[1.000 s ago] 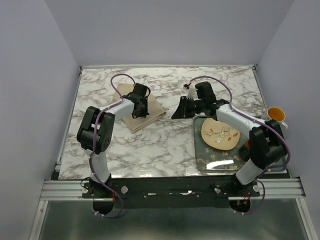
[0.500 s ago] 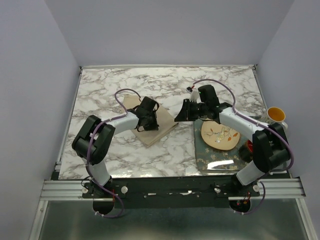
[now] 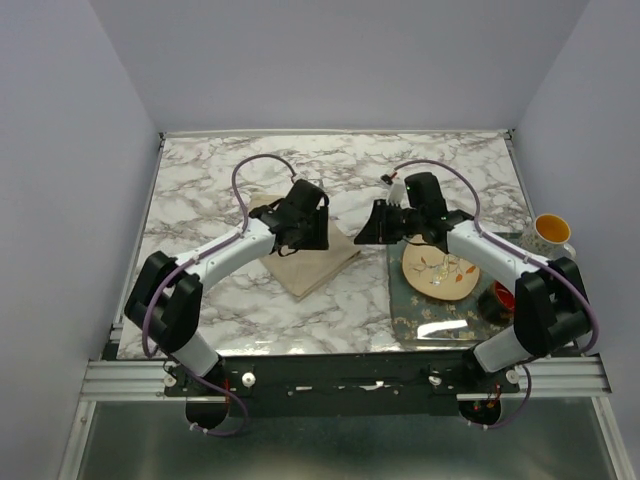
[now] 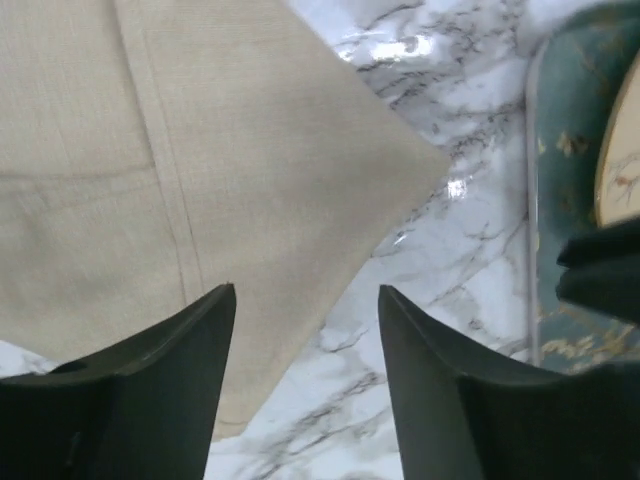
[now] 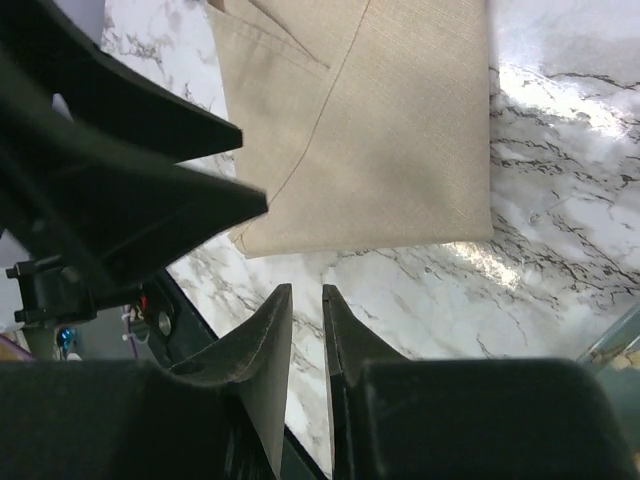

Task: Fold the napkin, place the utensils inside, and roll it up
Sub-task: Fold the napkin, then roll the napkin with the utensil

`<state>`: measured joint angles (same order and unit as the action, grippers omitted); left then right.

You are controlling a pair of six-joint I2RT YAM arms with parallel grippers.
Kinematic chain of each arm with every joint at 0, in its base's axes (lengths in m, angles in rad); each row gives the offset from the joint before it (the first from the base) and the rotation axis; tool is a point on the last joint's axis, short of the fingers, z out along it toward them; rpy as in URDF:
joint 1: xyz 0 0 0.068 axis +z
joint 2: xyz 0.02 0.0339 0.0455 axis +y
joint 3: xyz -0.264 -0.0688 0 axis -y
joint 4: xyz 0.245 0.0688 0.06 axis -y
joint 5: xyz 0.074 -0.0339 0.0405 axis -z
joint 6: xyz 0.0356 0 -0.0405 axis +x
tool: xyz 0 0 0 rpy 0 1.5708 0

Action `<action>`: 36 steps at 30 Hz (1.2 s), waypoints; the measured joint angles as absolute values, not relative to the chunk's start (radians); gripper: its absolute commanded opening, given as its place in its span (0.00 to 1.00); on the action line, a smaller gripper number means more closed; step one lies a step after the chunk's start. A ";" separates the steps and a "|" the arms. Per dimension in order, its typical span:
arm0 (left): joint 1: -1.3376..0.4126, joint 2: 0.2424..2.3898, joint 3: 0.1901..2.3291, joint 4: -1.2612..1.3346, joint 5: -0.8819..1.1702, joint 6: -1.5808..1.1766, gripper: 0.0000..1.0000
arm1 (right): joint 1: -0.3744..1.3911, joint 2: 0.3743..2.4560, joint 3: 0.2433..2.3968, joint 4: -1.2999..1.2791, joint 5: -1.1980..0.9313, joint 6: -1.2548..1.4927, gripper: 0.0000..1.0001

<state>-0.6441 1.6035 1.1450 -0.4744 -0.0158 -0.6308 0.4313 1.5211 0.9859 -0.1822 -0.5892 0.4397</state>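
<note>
The tool [image 5: 305, 293], narrowly parted, hovers beside the folded napkin [image 5: 400, 130].

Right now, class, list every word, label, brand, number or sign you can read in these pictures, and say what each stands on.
No text can be read anywhere.
The napkin is plain cloth.
The plate and the green mat carry only leafy patterns, no letters.
The mug shows no print.

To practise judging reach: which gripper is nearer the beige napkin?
Left. The left gripper hangs directly over the napkin at its edge, jaws apart. The right gripper is off to the napkin's right, over the bare marble table, between napkin and plate.
</note>
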 measured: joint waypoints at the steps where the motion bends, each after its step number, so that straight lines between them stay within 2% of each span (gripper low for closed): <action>1: -0.666 1.583 1.155 -0.479 -0.027 -0.590 0.77 | 0.427 1.509 0.979 -0.181 -0.590 0.440 0.27; 3: -0.701 1.557 1.161 -0.485 -0.037 -0.511 0.76 | 0.408 1.470 0.948 -0.180 -0.591 0.440 0.27; 6: -0.767 1.530 1.165 -0.505 -0.045 -0.379 0.61 | 0.365 1.422 0.915 -0.181 -0.589 0.440 0.27; 7: -0.786 1.530 1.166 -0.510 -0.049 -0.336 0.51 | 0.350 1.401 0.902 -0.183 -0.588 0.439 0.27; 13: -0.865 1.591 1.192 -0.553 -0.112 -0.165 0.41 | 0.252 1.240 0.810 -0.199 -0.582 0.437 0.27; 19: -0.952 1.702 1.230 -0.575 -0.195 -0.081 0.43 | 0.197 1.102 0.714 -0.223 -0.580 0.444 0.27; 28: -0.979 1.782 1.263 -0.587 -0.304 -0.054 0.48 | 0.194 1.088 0.700 -0.233 -0.582 0.444 0.27; 36: -0.979 1.821 1.267 -0.588 -0.325 -0.052 0.47 | 0.194 1.088 0.700 -0.233 -0.583 0.444 0.27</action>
